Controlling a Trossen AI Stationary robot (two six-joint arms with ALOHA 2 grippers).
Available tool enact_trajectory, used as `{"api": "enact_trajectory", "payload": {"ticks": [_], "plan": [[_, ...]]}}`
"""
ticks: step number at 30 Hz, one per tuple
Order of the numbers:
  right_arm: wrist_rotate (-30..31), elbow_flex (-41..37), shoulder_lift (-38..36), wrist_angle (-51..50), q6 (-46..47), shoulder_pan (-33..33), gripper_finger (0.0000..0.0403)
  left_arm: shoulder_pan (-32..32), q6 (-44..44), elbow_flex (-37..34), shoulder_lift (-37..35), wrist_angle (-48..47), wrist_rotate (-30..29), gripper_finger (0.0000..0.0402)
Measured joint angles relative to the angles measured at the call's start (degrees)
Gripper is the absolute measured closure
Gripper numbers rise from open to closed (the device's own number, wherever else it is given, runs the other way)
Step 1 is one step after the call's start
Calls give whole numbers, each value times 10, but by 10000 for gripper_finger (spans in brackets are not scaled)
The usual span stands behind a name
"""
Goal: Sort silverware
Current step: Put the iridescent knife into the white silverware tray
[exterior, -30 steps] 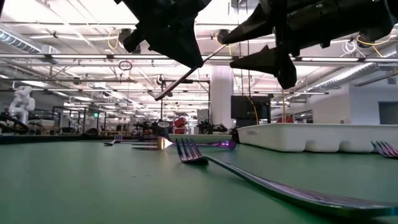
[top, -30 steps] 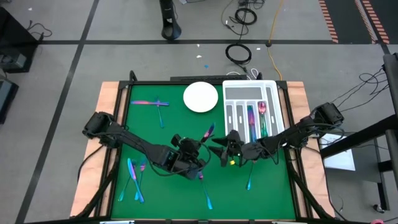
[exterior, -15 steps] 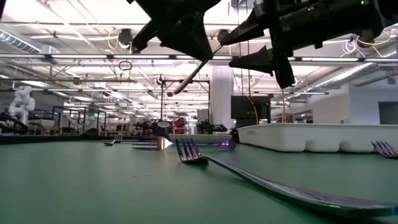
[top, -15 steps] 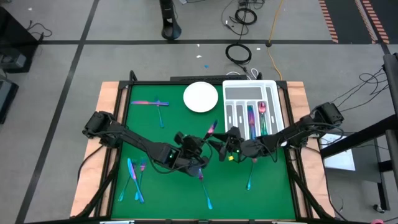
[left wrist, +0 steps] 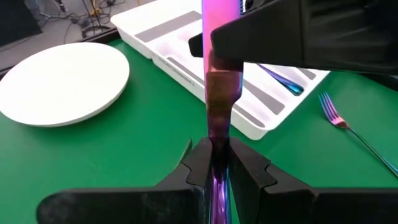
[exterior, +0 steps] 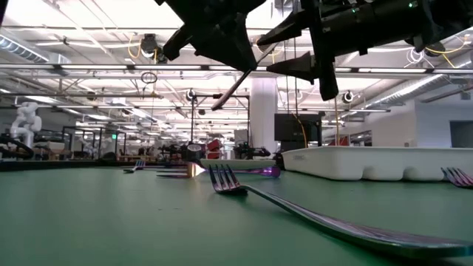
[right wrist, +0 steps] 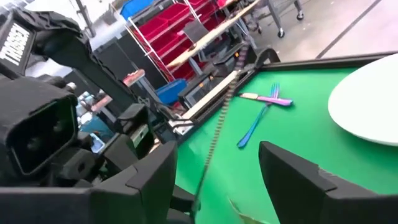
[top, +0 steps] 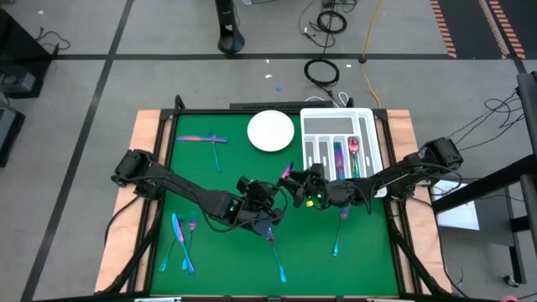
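One shiny purple knife is up in the air, tilted. More shiny silverware lies flat on the green desk, some in the white tray.

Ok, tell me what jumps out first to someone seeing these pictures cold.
The two grippers meeting above the middle of the green mat: the left gripper is shut on a shiny purple knife raised off the table, and the right gripper stands open around its far end. Next, the white tray at the back right with a few pieces in it, and a white plate beside it.

open green mat left, tray right
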Motion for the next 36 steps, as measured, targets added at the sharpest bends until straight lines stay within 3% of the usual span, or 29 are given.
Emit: {"api": "enact_trajectory", "payload": {"ticks": [5,11,17,23,27,36], "plan": [[-5,0,0,10,-7,-6,233,7,0,0,0,2,5,359],[-20,0,0,-4,-30,-23,385,11,29,0,0,23,13,359],[-30,-1,1,-18,-49,-38,401,9,78,1,-2,34,10,331],[-92,-8,-52,-80,-44,-58,402,8,103,0,-55,-30,-15,284],[-195,-19,-153,-162,-42,-98,403,-8,100,0,-92,-89,-17,270],[-353,-22,-422,-547,6,-259,403,-73,73,-42,-106,-115,-29,269]]}}
